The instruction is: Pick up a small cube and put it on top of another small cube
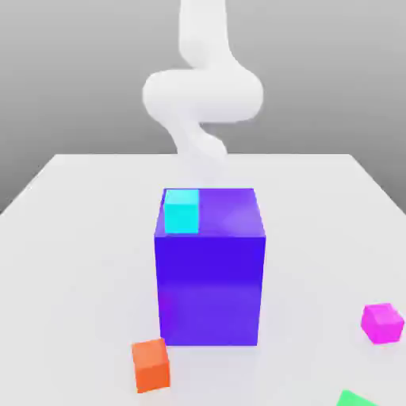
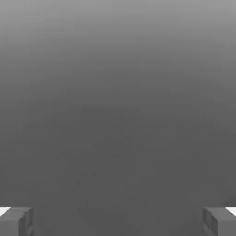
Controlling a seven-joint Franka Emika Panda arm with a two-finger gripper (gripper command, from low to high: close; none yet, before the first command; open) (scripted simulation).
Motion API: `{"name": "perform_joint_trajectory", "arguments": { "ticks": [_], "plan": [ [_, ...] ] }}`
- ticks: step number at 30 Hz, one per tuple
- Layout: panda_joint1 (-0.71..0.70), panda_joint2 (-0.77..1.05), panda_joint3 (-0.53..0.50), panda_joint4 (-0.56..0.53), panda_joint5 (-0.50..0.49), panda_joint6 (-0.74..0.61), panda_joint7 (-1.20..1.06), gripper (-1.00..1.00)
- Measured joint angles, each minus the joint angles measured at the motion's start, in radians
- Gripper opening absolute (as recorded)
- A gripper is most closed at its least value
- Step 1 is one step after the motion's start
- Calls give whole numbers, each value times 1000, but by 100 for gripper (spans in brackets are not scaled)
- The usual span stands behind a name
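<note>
A small cyan cube [image 1: 181,212] sits on the top face of a large purple block [image 1: 210,270], at its corner toward the exterior view's left. A small orange cube [image 1: 151,365] lies on the table in front of the block. A small magenta cube [image 1: 383,323] lies at the exterior view's right, and the tip of a green cube [image 1: 354,399] shows at the picture's edge. In the hand view my gripper [image 2: 118,222] is open, with its fingertips [image 2: 16,221] far apart and only plain grey background between them. The white arm [image 1: 202,95] rises behind the block.
The white table [image 1: 71,238] runs wide on both sides of the purple block. The block stands tall in the middle, between the arm and the cubes near the front edge.
</note>
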Motion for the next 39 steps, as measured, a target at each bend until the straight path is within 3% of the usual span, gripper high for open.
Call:
{"name": "perform_joint_trajectory", "arguments": {
  "ticks": [10,18,25,30,31,39],
  "plan": [
    [56,361,194,-71,7,155,190,0],
    [134,657,333,-126,-90,276,413,0],
    [278,925,337,-172,-229,374,647,0],
    [381,1108,233,-144,-360,493,766,0],
    [402,1139,208,-136,-381,517,783,-100],
    [395,1122,218,-141,-367,506,773,-100]
  ]
}}
